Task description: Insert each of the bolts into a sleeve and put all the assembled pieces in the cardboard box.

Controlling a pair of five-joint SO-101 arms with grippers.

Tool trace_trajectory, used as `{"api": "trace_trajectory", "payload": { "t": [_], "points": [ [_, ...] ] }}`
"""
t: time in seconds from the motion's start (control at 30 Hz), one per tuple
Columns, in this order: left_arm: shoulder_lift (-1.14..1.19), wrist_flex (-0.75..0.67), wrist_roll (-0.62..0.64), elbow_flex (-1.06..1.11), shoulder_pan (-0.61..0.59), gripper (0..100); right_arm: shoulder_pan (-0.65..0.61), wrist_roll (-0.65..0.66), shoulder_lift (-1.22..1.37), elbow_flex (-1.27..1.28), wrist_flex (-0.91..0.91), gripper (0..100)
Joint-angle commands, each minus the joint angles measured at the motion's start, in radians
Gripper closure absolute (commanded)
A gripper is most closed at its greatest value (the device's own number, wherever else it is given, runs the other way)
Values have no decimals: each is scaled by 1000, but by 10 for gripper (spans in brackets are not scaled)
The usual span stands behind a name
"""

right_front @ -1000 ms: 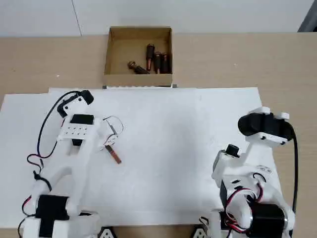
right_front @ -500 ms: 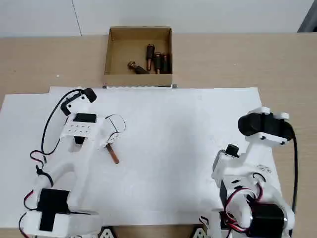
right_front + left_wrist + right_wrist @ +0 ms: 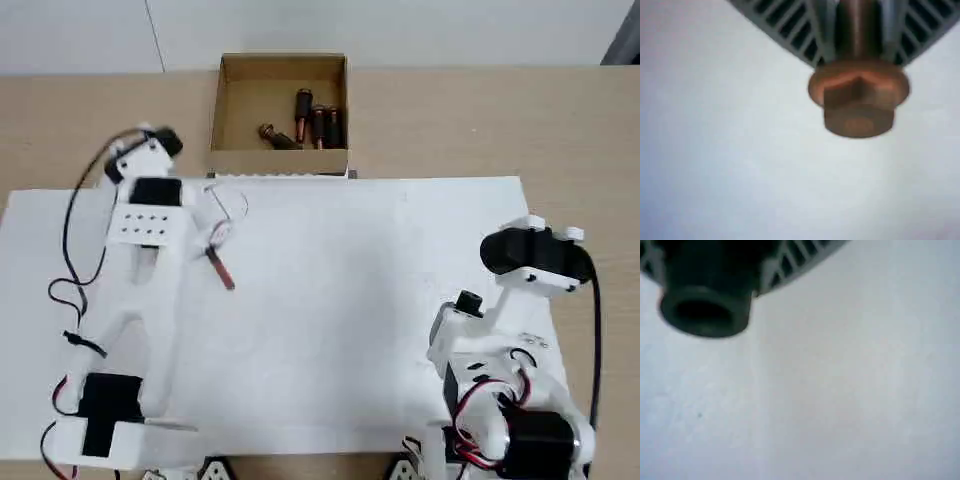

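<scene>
Bolt (image 3: 858, 102): copper, hex flanged head | left gripper (image 3: 214, 242) clamped on it | right gripper (image 3: 710, 262) grips black hollow sleeve (image 3: 705, 315)

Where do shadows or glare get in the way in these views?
High view: even light, only faint shadows on the white sheet, no glare. Left wrist view: a soft highlight on the head of the bolt in the left hand. Right wrist view: the sleeve has a dark bore.

Left arm (image 3: 140, 270) stretched, right arm (image 3: 485, 350) folded.
Left gripper (image 3: 214, 243), clamped on a bolt (image 3: 858, 97), hangs near the cardboard box (image 3: 280, 159); right gripper (image 3: 707, 270), clamping a sleeve (image 3: 705, 310), well back from it.
</scene>
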Motion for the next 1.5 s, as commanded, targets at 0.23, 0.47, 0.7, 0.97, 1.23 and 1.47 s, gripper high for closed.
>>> {"api": "trace_trajectory", "payload": {
  "t": [0.23, 0.47, 0.7, 0.97, 1.23, 1.47],
  "points": [
    [-114, 276, -15, -366, 158, 995, 4, 107, -8, -12, -82, 995],
    [-397, 267, -71, -346, 258, 995, 2, 118, -8, -69, -76, 995],
    [-623, 258, -157, -140, 255, 995, -59, 110, -8, -64, -77, 995],
    [-948, 61, -183, 243, 210, 995, -137, 26, -7, -17, -137, 995],
    [-1260, -235, -319, 604, 118, 995, -137, 25, -8, 87, -269, 995],
    [-1404, -387, -316, 799, 115, 995, -139, 26, -8, 209, -429, 995]
  ]
}}
